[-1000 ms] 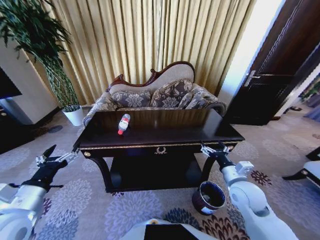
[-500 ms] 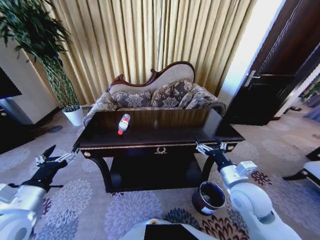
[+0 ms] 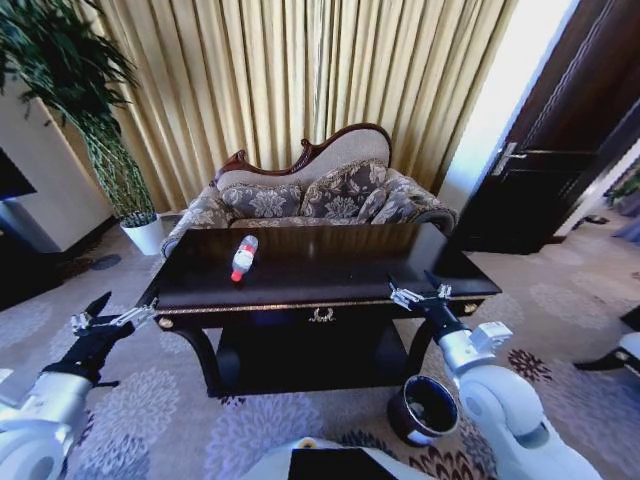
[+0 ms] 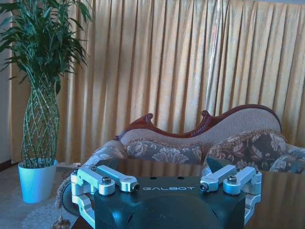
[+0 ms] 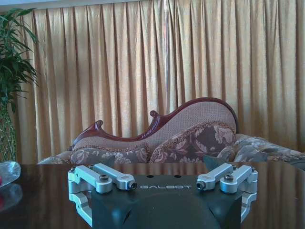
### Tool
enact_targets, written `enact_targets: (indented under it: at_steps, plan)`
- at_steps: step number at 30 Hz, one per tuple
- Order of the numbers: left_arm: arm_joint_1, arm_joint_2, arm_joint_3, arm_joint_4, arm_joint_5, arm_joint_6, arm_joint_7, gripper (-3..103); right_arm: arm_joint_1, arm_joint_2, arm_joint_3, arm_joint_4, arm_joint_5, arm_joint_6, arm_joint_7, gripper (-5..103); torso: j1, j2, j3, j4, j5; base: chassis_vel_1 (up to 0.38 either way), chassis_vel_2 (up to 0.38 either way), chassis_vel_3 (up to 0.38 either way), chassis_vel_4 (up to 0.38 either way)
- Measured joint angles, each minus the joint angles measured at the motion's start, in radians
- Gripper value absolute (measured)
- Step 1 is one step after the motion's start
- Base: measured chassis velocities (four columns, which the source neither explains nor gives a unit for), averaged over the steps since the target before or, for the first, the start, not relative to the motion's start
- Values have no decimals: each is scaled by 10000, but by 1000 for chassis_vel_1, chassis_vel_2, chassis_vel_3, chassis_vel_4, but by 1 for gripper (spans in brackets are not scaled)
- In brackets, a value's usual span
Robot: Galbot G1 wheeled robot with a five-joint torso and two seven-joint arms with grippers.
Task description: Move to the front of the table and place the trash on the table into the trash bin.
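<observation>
Head view: robot was near the front of the table (image 3: 330, 275), with the drive-up still under way and the pick step not begun, nothing grasped yet. Only trash I could make out was the bottle (image 3: 243, 258), clear plastic with a red label and red cap, lying on its side on the tabletop, toward the left end and nearer the back edge than the front. Right gripper (image 3: 417, 293) hovered at the front edge near the right corner, fingers spread, empty. Left gripper (image 3: 112, 320) hung off the left front corner, clear of the table, also spread and empty. Trash bin (image 3: 423, 409) sat on the carpet by the right front leg, just beside the right arm. Left wrist view: left gripper (image 4: 167, 183) wide open off the table's left front corner, holding nothing. Right wrist view: right gripper (image 5: 163, 182) wide open, empty; bottle (image 5: 7, 171) showed at the frame edge, well apart from it. My read: the pick calls for a long reach across the top to the bottle, then a carry back to the bin; a round bottle on gloss could roll if nudged.
</observation>
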Motion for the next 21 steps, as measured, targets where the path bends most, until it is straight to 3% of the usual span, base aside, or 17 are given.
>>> enact_targets:
  at_steps: [14,18,21]
  plan:
    - [-58,164,64,0,1,32,-36,100,29,-10,-113,15,0,25,-7,100,0,-1,0,1,-1,-80,87,77,-81]
    - [-352,778,200,0,-335,179,-590,100,37,4,-136,-51,-2,32,-12,100,-4,2,-3,1,-1,0,0,0,0]
    - [-1018,1740,446,49,-1517,688,-1845,100,12,57,-148,-88,-21,40,-13,100,-6,3,-3,-3,-1,0,0,0,0]
